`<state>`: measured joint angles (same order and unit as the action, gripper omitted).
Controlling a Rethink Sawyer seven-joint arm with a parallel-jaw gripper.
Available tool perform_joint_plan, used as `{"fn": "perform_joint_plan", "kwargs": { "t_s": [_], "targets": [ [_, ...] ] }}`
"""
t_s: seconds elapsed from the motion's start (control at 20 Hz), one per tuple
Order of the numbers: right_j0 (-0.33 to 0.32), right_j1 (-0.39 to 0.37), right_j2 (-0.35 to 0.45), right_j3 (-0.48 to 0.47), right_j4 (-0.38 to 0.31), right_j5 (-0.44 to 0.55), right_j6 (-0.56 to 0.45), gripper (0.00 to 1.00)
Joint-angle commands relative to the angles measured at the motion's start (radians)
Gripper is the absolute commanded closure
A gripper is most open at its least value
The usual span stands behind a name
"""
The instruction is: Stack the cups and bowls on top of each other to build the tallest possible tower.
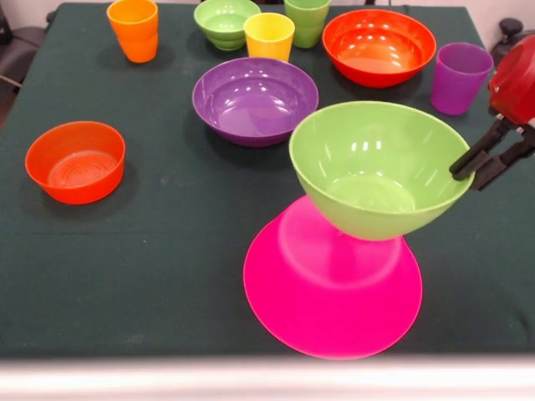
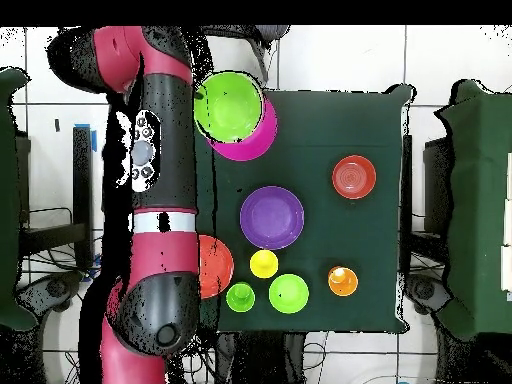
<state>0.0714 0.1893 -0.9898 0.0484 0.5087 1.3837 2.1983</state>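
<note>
Table (image 1: pixel 125 276): dark green cloth, carrying everything.
Arm (image 2: pixel 150 150): the overhead view shows it whole, along one side edge of the table; the front view shows only its red end.
Pink bowl (image 1: pixel 333 288): upside down at the near edge, the tower's base.
Green bowl (image 1: pixel 376 167): upright, tilted, right over the pink bowl; whether it touches I cannot tell.
Purple bowl (image 1: pixel 255 98): mid-table, empty.
Red bowls: one (image 1: pixel 378 46) near the far edge, one (image 1: pixel 75 161) well apart by a side edge.
Small green bowl (image 1: pixel 226 21): at the far edge.
Cups: orange (image 1: pixel 134 29), yellow (image 1: pixel 269 36), green (image 1: pixel 307 21) and purple (image 1: pixel 460 77), all loose along the far edge.
Gripper (image 1: pixel 468 174): nipped narrow onto the green bowl's rim.
Risk: held by one edge, the green bowl could land off centre and slide down the pink dome.
Views: only the front view shows the grip and tilt; the overhead view shows the green bowl offset toward the pink bowl's edge.
</note>
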Motion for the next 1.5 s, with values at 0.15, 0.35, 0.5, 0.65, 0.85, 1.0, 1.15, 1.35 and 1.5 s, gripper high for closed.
{"fn": "perform_joint_plan", "kwargs": {
  "t_s": [0.15, 0.35, 0.5, 0.65, 0.85, 1.0, 1.15, 1.35, 1.5],
  "targets": [
    [-0.018, 0.065, -0.057, 0.009, 0.073, -0.045, 0.174, 1.0],
    [-0.026, 0.074, -0.079, 0.011, 0.095, -0.067, 0.166, 1.0],
    [-0.032, 0.074, -0.098, 0.013, 0.109, -0.072, 0.151, 1.0],
    [-0.042, 0.073, -0.118, 0.01, 0.129, -0.071, 0.131, 1.0],
    [-0.068, 0.083, -0.155, -0.008, 0.176, -0.085, 0.106, 1.0],
    [-0.086, 0.091, -0.187, -0.017, 0.217, -0.099, 0.093, 1.0],
    [-0.091, 0.09, -0.213, -0.012, 0.243, -0.103, 0.08, 1.0],
    [-0.088, 0.095, -0.217, 0.003, 0.256, -0.124, 0.07, 1.0],
    [-0.093, 0.106, -0.224, 0.007, 0.27, -0.147, 0.066, 1.0]
  ]
}}
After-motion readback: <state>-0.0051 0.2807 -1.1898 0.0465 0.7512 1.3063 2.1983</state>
